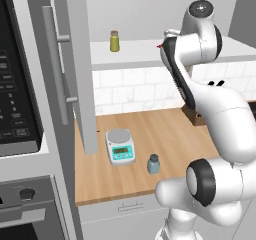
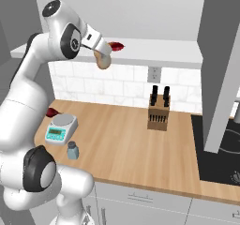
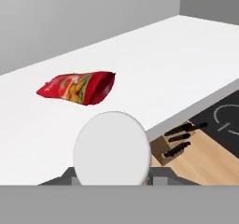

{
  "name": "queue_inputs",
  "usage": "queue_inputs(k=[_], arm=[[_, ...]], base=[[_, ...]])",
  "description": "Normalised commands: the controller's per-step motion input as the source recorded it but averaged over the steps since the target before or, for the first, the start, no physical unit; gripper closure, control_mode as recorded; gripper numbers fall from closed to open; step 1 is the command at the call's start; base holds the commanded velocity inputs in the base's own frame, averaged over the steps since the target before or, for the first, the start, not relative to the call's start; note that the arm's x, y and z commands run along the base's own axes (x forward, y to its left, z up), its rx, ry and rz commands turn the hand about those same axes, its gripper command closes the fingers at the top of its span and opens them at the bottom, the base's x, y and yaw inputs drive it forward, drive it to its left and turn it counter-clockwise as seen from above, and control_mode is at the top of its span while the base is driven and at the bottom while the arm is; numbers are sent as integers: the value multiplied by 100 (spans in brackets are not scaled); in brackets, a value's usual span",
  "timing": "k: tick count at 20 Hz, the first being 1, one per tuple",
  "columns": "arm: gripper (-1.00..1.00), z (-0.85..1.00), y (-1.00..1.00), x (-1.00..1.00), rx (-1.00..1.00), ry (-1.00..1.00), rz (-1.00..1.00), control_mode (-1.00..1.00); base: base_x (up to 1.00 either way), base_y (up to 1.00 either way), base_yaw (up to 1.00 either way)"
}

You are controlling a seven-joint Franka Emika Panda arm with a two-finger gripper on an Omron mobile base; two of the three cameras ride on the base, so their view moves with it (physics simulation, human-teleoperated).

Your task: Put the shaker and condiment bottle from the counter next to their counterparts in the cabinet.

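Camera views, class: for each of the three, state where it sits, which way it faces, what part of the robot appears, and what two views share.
Left base view: behind the arm's left, facing forward-down at the counter and cabinet; arm rises lower right.
Right base view: behind its right, facing the same counter; arm lower left, gripper holding the condiment bottle.
Hand view: on the hand, looking along the bottle's cap across the shelf at the red bag.
Both base views share the shaker and scale.
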Motion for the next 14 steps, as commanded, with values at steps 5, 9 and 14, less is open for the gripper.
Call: queue_inputs(k=[5,9,14], arm=[[100,19,-2,13,-7,-3,7,-100],[100,32,0,1,-3,-12,5,-100],[100,37,0,-1,0,-14,3,-100]], base=[[0,0,0],[0,0,0],[0,0,0]])
